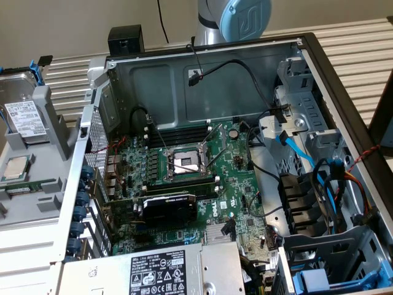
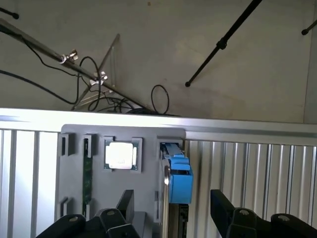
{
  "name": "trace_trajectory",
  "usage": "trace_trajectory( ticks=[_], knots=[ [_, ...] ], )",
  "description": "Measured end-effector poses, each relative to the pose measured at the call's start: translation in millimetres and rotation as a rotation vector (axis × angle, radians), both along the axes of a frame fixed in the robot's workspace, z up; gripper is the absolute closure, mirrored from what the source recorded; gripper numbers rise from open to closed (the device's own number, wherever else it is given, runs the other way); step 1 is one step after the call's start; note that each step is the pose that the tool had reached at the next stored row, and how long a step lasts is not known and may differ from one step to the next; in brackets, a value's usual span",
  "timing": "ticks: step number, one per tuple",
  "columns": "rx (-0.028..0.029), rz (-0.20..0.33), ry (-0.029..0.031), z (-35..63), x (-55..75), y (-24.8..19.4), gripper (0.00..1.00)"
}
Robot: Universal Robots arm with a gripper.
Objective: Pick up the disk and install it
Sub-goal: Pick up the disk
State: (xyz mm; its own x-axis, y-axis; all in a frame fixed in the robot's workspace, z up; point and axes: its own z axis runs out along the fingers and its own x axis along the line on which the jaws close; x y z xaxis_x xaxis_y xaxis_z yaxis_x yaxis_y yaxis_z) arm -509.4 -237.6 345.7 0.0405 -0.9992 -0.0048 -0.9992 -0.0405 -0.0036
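The disk (image 1: 24, 117) is a flat silver-metal drive with a white barcode label, clipped in a blue plastic carrier (image 1: 37, 69). It stands on edge in a slot of a grey holder (image 1: 52, 123) at the exterior view's left, outside the open computer case (image 1: 215, 86). A processor chip (image 1: 15, 167) lies in a recess of the same holder, just beside it.

In the wrist view the disk (image 2: 179, 181) shows edge-on, blue end uppermost, beside the chip (image 2: 120, 155). The hand (image 2: 172, 198) is spread wide and grips nothing; its two black fingers (image 2: 125, 204) stand to either side of the disk, apart from it.

Holder and case rest on a pale, ribbed metal bench (image 2: 237, 168). Beyond is a plain beige floor (image 2: 198, 39) with loose black cables (image 2: 159, 99) and thin black stand legs (image 2: 223, 44).
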Motion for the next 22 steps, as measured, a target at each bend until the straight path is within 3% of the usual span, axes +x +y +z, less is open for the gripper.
trace_trajectory(
  ticks=[6,15,17,22],
  knots=[
    [0.0,0.0,0.0045,-7.2,0.0,7.5,0.28],
    [-0.0008,0.0,0.0048,-17.9,0.1,7.6,0.28],
    [-0.0008,0.0,0.0049,-20.8,0.1,7.6,0.2],
    [-0.0007,0.0,0.005,-30.1,0.1,7.6,0.2]
  ],
)
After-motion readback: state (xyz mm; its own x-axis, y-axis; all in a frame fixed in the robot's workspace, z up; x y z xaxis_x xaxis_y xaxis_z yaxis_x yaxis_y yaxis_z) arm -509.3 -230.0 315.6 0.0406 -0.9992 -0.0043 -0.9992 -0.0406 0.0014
